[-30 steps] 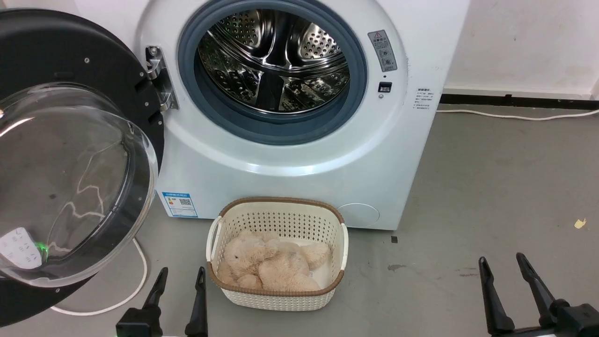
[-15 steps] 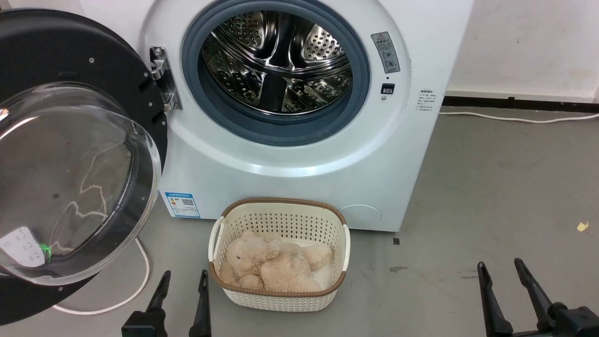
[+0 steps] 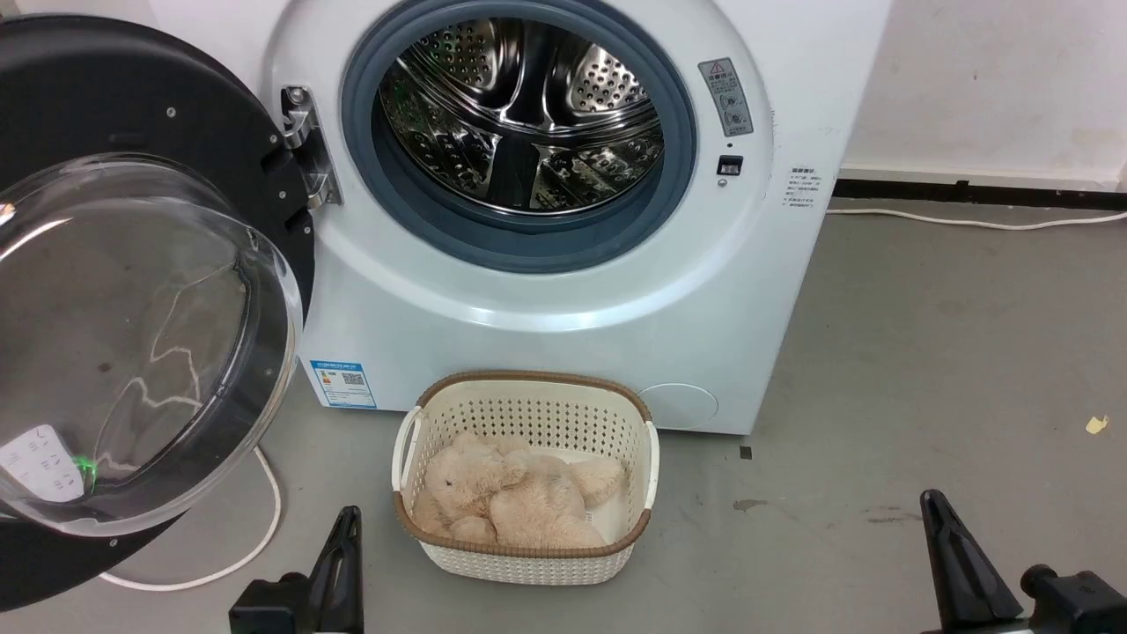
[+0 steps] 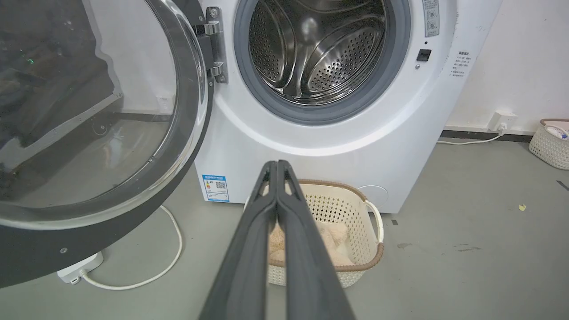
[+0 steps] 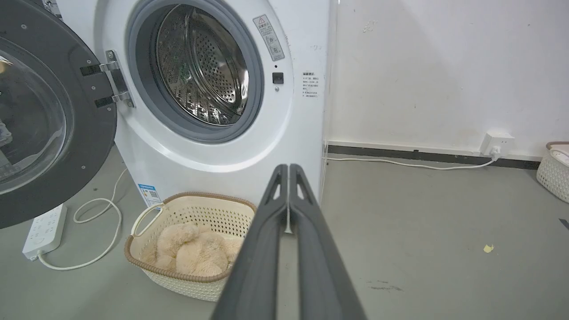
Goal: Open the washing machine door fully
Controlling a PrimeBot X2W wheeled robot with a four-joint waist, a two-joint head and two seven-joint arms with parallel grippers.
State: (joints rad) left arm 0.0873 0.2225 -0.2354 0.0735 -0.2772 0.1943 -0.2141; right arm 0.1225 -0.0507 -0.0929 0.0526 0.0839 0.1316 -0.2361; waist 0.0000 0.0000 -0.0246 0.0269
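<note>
The washing machine door [image 3: 106, 97], a glossy black disc with a clear domed glass bowl [image 3: 132, 343], stands swung wide to the left on its metal hinge [image 3: 304, 145]. The steel drum [image 3: 528, 114] behind it is uncovered. The left wrist view has the door [image 4: 89, 240] on its left side, and the right wrist view has the door [image 5: 91, 133] at its left edge. My left gripper [image 3: 349, 515] is low, right of the door and apart from it, shut on nothing. My right gripper [image 3: 933, 504] hangs far right over the floor, also shut. Both wrist views show fingertips pressed together [image 4: 276, 163] [image 5: 289, 166].
A cream basket [image 3: 528, 379] holding a beige plush toy [image 3: 511, 497] sits on the floor before the machine, between my grippers. A white cable [image 3: 264, 519] and power strip [image 5: 44, 231] lie under the door. Another basket [image 5: 551, 171] stands by the right wall.
Both grippers have gone from open to shut and sunk slightly toward the bottom edge. The door and basket have not moved.
</note>
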